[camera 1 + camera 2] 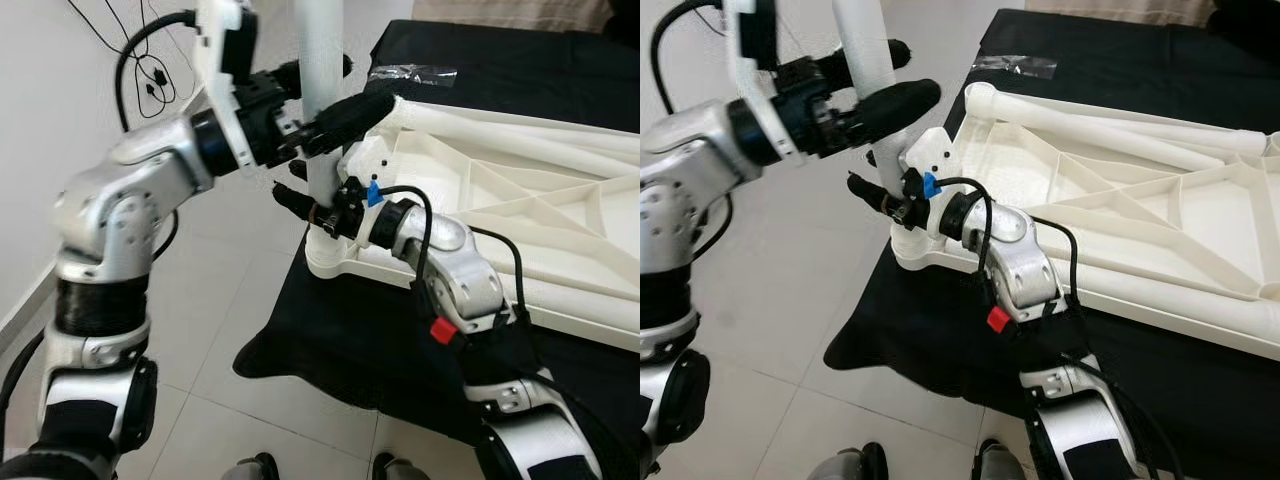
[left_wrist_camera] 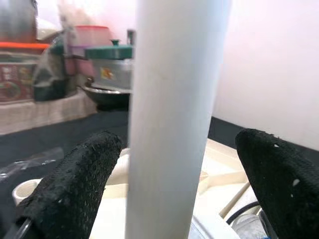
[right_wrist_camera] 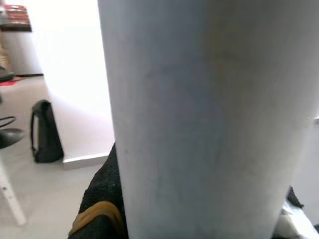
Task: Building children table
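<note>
Tabletop point(image 1: 520, 210), white and ribbed, lies upside down on black cloth point(image 1: 340, 340), its corner socket hanging past the cloth's near-left edge. Table leg point(image 1: 320, 60) stands upright in that socket, long axis vertical, so any seating push runs straight down. Left gripper point(image 1: 318, 95) brackets the leg higher up, its black fingers point(image 2: 75, 184) spread to either side with visible gaps, not clamped. Right gripper point(image 1: 300, 205) sits lower, pressed close at the leg's base beside the socket; whether its fingers are closed, I cannot tell.
</note>
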### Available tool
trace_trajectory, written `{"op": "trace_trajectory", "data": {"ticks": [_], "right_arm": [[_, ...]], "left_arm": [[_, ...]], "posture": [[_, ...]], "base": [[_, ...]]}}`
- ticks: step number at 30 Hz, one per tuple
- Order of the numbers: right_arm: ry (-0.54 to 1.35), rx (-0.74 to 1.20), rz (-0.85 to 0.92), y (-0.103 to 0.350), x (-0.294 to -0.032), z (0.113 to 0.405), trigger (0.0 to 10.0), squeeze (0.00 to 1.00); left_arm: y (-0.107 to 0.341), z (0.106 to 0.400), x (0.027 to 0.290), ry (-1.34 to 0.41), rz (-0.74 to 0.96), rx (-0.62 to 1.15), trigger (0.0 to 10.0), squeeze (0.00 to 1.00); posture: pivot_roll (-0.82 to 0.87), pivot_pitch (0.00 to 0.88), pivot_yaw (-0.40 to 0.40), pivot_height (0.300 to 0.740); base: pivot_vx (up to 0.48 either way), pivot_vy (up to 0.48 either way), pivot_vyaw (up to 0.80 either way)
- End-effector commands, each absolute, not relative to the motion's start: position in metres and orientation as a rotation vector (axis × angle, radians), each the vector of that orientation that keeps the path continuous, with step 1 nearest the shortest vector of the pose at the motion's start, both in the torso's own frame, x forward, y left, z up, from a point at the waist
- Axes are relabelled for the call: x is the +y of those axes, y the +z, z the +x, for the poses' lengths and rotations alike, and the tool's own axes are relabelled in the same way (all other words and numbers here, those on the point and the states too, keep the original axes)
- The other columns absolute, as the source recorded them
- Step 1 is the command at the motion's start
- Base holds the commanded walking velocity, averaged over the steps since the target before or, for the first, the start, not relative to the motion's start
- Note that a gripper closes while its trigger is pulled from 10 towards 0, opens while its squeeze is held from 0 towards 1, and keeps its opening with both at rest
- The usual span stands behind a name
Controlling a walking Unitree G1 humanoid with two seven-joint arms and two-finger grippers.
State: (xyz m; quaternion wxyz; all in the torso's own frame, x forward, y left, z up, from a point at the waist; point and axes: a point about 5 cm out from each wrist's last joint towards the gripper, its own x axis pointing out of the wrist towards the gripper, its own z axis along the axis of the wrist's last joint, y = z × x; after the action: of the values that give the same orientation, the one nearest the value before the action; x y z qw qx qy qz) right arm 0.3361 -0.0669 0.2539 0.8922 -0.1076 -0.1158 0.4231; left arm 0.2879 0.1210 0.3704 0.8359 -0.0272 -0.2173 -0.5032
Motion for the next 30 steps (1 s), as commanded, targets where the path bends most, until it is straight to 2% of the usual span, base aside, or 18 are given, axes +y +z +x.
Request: {"op": "trace_trajectory", "data": {"ticks": [1,3,5,6,8,14,19,26,27,28,29,30], "right_arm": [[0.853,-0.096,-0.250,0.224,-0.066,0.336,0.0,0.00],[0.798,-0.050,-0.248,0.218,-0.069,0.337,0.0,0.00],[0.506,-0.006,-0.211,0.213,-0.087,0.345,0.0,0.00],[0.506,-0.006,-0.211,0.213,-0.087,0.345,0.0,0.00],[0.364,0.000,-0.178,0.211,-0.097,0.344,0.0,0.00],[0.335,0.000,-0.166,0.206,-0.099,0.338,0.0,0.00],[0.258,0.004,-0.176,0.202,-0.107,0.336,0.0,0.00],[0.225,0.013,-0.167,0.201,-0.108,0.336,0.0,0.00],[0.221,0.016,-0.154,0.200,-0.108,0.336,0.4,0.00],[0.223,0.015,-0.139,0.200,-0.107,0.336,10.0,0.00],[0.223,0.015,-0.139,0.200,-0.107,0.336,10.0,0.00],[0.222,0.005,-0.124,0.201,-0.107,0.335,10.0,0.69]], "left_arm": [[0.372,0.281,0.126,-1.066,-0.058,-0.472,10.0,0.00],[0.371,0.279,0.129,-1.055,-0.065,-0.474,10.0,0.00],[0.365,0.272,0.132,-1.034,-0.070,-0.465,10.0,0.00],[0.365,0.272,0.132,-1.034,-0.070,-0.465,10.0,0.00],[0.359,0.266,0.136,-0.998,-0.089,-0.450,10.0,0.00],[0.341,0.253,0.150,-0.925,-0.114,-0.411,10.0,0.00],[0.305,0.238,0.164,-0.821,-0.176,-0.331,10.0,0.00],[0.282,0.233,0.171,-0.750,-0.217,-0.259,10.0,0.00],[0.273,0.232,0.174,-0.734,-0.228,-0.228,10.0,0.00],[0.265,0.231,0.174,-0.722,-0.242,-0.199,10.0,0.00],[0.265,0.231,0.174,-0.722,-0.242,-0.199,10.0,0.00],[0.259,0.229,0.172,-0.717,-0.257,-0.176,10.0,0.00]], "posture": [[0.02,0.233,0.028,0.740],[0.02,0.233,0.023,0.740],[0.02,0.233,0.007,0.740],[0.02,0.233,0.007,0.740],[0.03,0.234,0.005,0.740],[0.03,0.240,0.001,0.740],[0.03,0.238,0.000,0.740],[0.04,0.231,0.005,0.740],[0.04,0.229,0.006,0.740],[0.04,0.229,0.007,0.740],[0.04,0.229,0.007,0.740],[0.03,0.228,0.008,0.740]], "base": [[0.000,0.000,0.00],[0.000,0.000,0.00],[0.000,0.000,0.00],[0.000,0.000,0.00],[0.000,0.000,0.00],[0.000,0.000,0.00],[0.000,0.000,0.00],[0.000,0.000,0.00],[0.000,0.000,0.00],[0.000,0.000,0.00],[0.000,0.000,0.00],[0.000,0.000,0.00]]}}
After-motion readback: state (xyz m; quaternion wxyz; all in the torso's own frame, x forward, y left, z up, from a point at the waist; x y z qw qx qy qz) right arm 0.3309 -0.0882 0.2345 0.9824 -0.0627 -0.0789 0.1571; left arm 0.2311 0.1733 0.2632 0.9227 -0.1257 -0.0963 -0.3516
